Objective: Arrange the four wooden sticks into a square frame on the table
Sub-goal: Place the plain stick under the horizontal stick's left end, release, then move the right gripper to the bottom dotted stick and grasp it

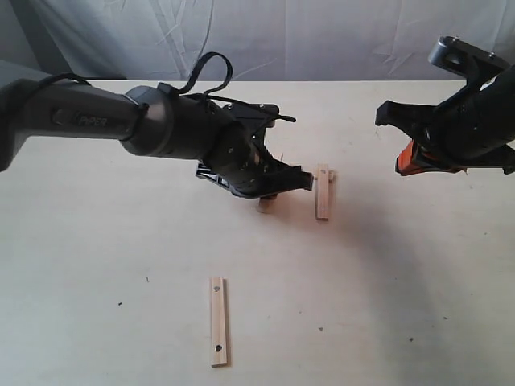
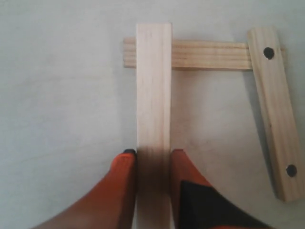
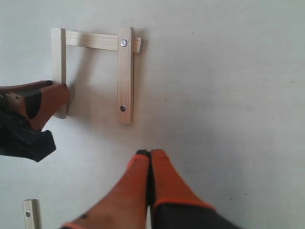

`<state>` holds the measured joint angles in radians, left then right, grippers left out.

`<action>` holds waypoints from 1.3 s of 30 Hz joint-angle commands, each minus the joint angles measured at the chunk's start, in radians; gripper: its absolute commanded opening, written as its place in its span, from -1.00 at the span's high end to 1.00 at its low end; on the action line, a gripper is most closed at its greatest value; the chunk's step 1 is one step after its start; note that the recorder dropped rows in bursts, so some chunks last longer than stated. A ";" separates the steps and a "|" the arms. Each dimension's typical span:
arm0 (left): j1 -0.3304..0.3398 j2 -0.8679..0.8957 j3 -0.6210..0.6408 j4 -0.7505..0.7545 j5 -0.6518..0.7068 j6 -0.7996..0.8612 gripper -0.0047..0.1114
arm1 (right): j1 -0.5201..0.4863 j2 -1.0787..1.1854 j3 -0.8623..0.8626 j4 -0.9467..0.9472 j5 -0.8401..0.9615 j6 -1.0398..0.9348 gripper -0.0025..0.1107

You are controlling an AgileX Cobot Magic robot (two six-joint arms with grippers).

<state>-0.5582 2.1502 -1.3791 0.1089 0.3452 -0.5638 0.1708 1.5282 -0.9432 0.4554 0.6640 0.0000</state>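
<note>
Exterior view, left gripper (image 1: 278,183): low over mid-table (image 1: 418,305); its body hides most of what it holds.
Exterior view, holed stick (image 1: 323,193): flat, just beside that gripper on its right, long axis front to back.
Exterior view, fourth stick (image 1: 218,322): alone towards the front, well apart from the others, long axis also front to back, bare table all round.
Exterior view, right gripper (image 1: 410,157): raised at the right, clear of every stick.
Left wrist view, grip: fingers (image 2: 125,191) clamped on the plain stick (image 2: 153,90). Its far end crosses over the cross stick (image 2: 209,55); the holed stick overlaps the other end, slightly skewed.
Right wrist view, right gripper state: pads pressed together, nothing between them.
Right wrist view, frame: three sides form a U, with the open side towards the fourth stick.
Judgement, next move: the fourth stick must turn crosswise to close the U. It lies on my left arm's side, but only the right arm is free.
</note>
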 commanded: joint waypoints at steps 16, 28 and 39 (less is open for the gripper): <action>0.008 -0.063 -0.008 0.049 0.104 0.001 0.20 | 0.000 -0.008 0.001 0.024 -0.023 -0.015 0.96; 0.149 -0.323 -0.008 0.267 0.624 0.260 0.91 | 0.107 -0.008 -0.006 0.026 -0.003 -0.176 0.96; 0.441 -0.569 -0.005 -0.109 0.603 0.526 0.92 | 0.500 0.046 -0.001 0.010 -0.077 0.000 0.68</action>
<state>-0.2074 1.6372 -1.3847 0.2203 0.9742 -0.1888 0.5850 1.5523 -0.9468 0.4796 0.6191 -0.0694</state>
